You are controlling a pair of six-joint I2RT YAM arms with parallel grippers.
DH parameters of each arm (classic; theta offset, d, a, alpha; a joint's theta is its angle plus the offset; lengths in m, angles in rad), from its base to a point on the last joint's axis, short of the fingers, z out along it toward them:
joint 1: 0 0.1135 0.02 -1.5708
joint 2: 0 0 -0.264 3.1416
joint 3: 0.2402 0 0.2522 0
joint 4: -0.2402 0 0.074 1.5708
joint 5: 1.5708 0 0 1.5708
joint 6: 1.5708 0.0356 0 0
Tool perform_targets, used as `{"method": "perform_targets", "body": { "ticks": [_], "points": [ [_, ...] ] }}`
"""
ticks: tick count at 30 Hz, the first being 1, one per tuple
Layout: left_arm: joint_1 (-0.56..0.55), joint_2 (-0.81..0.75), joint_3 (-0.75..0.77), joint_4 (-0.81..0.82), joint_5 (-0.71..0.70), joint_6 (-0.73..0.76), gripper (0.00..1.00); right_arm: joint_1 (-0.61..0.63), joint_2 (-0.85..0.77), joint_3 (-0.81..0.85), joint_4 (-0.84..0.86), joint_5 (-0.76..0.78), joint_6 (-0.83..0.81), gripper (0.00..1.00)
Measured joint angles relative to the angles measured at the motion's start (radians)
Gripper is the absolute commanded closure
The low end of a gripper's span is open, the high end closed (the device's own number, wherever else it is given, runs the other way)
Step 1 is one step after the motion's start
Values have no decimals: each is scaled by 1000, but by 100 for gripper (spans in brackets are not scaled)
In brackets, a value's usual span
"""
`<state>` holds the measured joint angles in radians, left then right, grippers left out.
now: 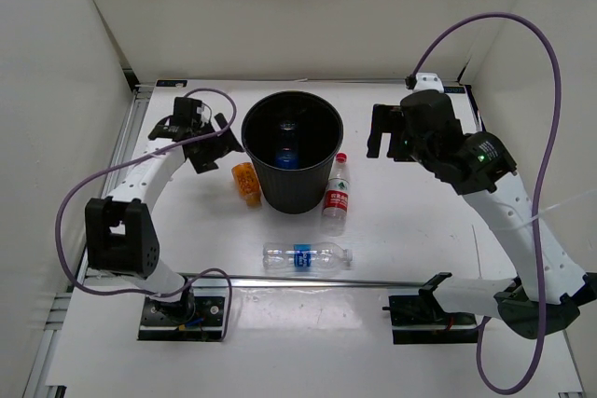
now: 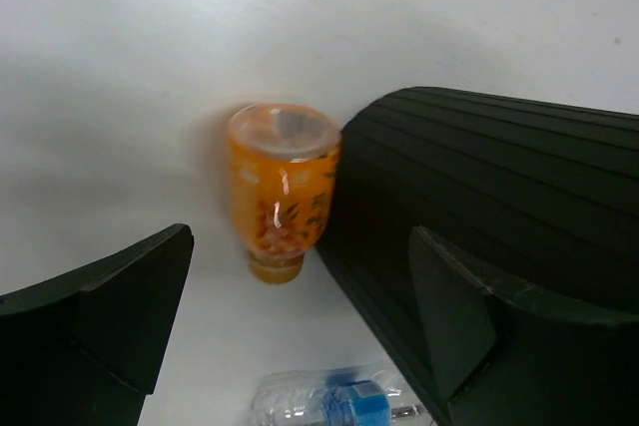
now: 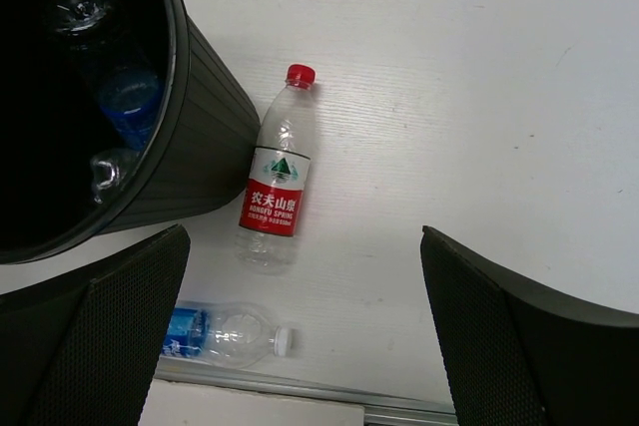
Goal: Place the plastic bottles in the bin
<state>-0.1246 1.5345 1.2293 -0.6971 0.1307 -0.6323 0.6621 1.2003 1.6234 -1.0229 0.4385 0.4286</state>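
Status: three bottles lie on the table [image 1: 420,258] outside the bin [image 1: 297,191], which stands at upper centre of the top view. At least one blue-labelled bottle [image 1: 286,148] is already inside it.

1. The orange bottle [image 1: 246,182] lies on its side just left of the bin's wall, apparently touching it.
2. The red-label bottle [image 1: 337,195] lies just right of the bin, cap toward the top of the frame.
3. The blue-label bottle [image 1: 305,257] lies below the bin, near frame centre, cap to the right.

Grippers: the left gripper [image 1: 210,140] hangs above the orange bottle with its fingers spread wide and nothing between them. The right gripper [image 1: 384,132], at upper right, is likewise fully spread and empty, looking down on the red-label bottle.

Handling: we judge all three to be light, thin-walled and smooth. The clear ones look empty, so they will dent under a hard squeeze and roll if nudged. We recommend gripping across the body at the label, fingers square to the long axis. For the orange bottle, the bin wall leaves little room for the inner finger; we would grip end to end instead, or nudge it clear first.
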Motion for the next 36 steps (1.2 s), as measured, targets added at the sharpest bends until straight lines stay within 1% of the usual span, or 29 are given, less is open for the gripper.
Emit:
{"method": "perform_targets", "body": {
  "ticks": [5,14,19,24,29,35,36],
  "points": [
    [28,68,-33,127,135,54,0,0,0,6,0,-8,-10,0],
    [89,144,-157,209,254,148,0,0,0,13,0,-2,-39,0],
    [73,166,-142,232,282,170,0,0,1,29,0,1,-49,0],
    [47,259,-76,265,309,181,0,0,5,33,0,2,-55,0],
    [40,333,-71,272,336,182,0,0,12,34,0,2,-68,0],
    [42,340,-71,282,359,183,11,0,13,34,0,5,-73,0],
    [43,340,-73,283,360,183,16,0,13,34,0,5,-73,0]
  ]
}}
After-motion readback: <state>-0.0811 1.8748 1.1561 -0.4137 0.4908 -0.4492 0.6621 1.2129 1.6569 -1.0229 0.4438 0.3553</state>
